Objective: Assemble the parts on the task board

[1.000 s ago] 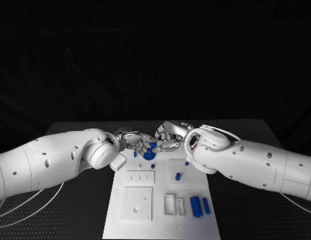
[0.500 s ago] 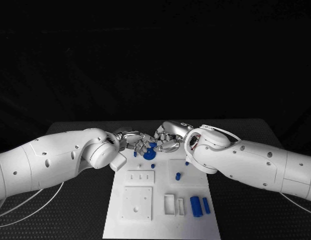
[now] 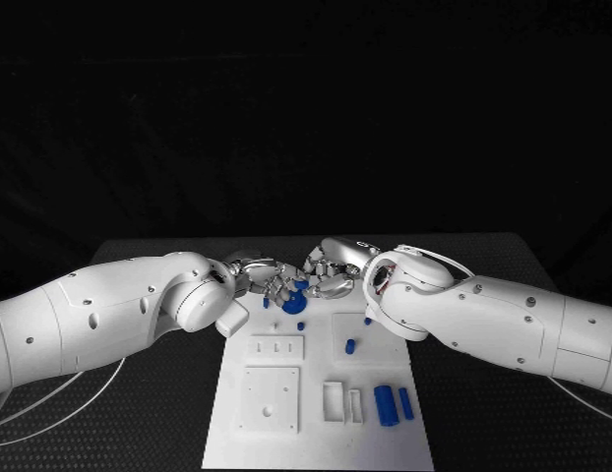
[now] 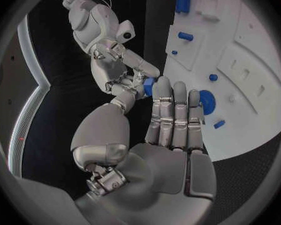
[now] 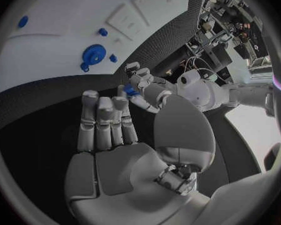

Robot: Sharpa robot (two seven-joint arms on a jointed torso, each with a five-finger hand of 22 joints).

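Both hands meet fingertip to fingertip over the far end of the task board [image 3: 321,433]. A small blue part [image 4: 148,86] sits pinched between the fingertips of the right hand [image 4: 125,75] and those of the left hand [image 4: 168,135]; which hand bears it cannot be told. Just below the fingers, a round blue part [image 3: 293,306] lies on the board. Nearer the robot lie a small blue peg [image 3: 350,346] and two blue cylinders [image 3: 386,405].

White task board [image 3: 321,433], blue parts [image 3: 386,405], silver fingers [image 4: 175,117], black table [image 3: 136,413]
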